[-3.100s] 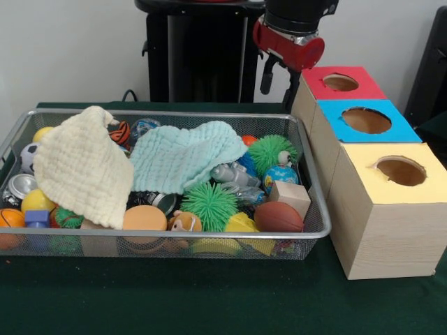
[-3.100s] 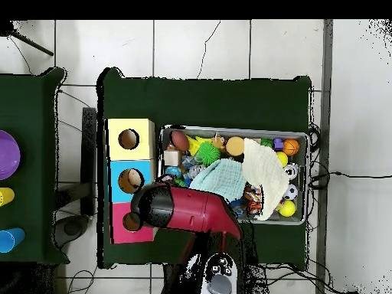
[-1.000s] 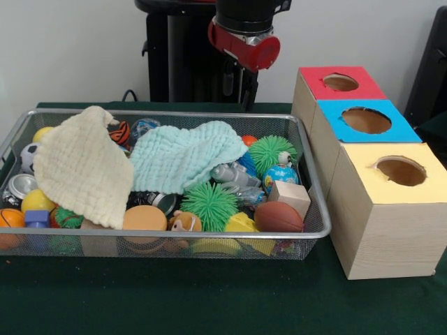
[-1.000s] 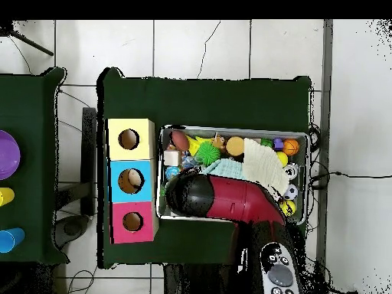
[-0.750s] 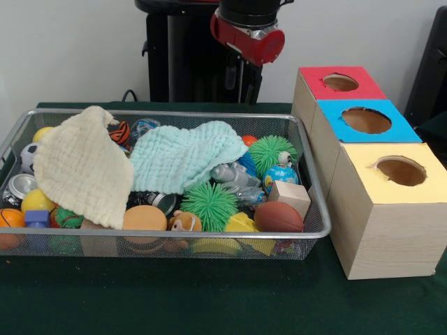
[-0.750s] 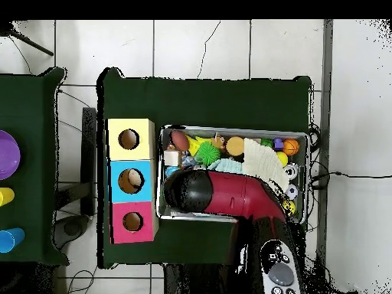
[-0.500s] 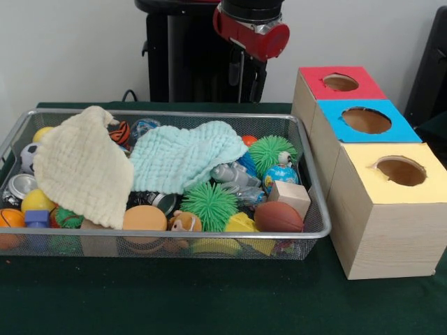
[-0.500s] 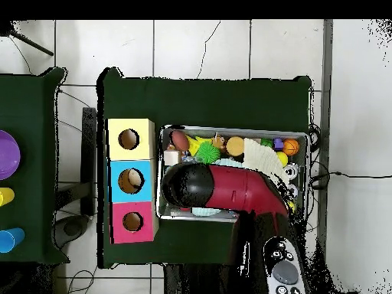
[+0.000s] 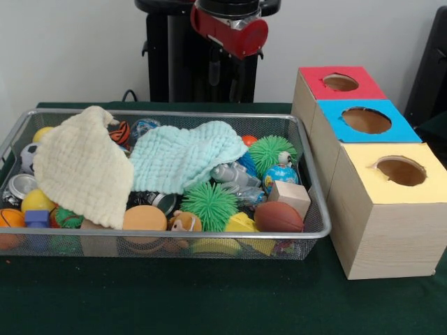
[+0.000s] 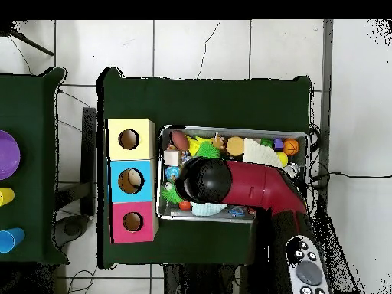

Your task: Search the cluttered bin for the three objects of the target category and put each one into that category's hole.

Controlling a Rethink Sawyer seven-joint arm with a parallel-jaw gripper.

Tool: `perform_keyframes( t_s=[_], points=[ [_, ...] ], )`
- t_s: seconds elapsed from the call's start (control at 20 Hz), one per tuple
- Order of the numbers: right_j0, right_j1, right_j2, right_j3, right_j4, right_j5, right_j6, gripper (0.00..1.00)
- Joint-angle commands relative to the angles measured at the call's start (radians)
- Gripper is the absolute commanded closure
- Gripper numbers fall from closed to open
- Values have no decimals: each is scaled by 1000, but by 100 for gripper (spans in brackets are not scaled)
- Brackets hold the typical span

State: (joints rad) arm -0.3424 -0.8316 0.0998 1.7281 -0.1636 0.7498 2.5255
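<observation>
Above the wire bin (image 9: 314, 230), the hand (image 9: 225, 70) hangs empty, fingers fully open, poised over the mint cloth (image 9: 185, 157) hiding toys.

Bright even indoor light, soft shadows, no glare, sharp focus

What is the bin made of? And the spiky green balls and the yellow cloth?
The bin looks like shiny metal wire mesh; you see through its sides. The spiky green balls seem to be soft rubber, bristling with thin strands. The yellow cloth looks like crinkly woven cotton, draping in folds.
</observation>
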Motion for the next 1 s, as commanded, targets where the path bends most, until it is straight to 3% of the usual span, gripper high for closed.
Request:
perform_keyframes(
  t_s=[0.05, 0.3, 0.5, 1.0],
  points=[
    [-49, 51, 114, -24, -101, 30, -246, 0],
    [-90, 80, 145, -41, -134, 17, -272, 0],
    [-91, 84, 161, -40, -144, 16, -242, 0],
    [-117, 130, 218, -121, -157, 104, -267, 0]
  ],
)
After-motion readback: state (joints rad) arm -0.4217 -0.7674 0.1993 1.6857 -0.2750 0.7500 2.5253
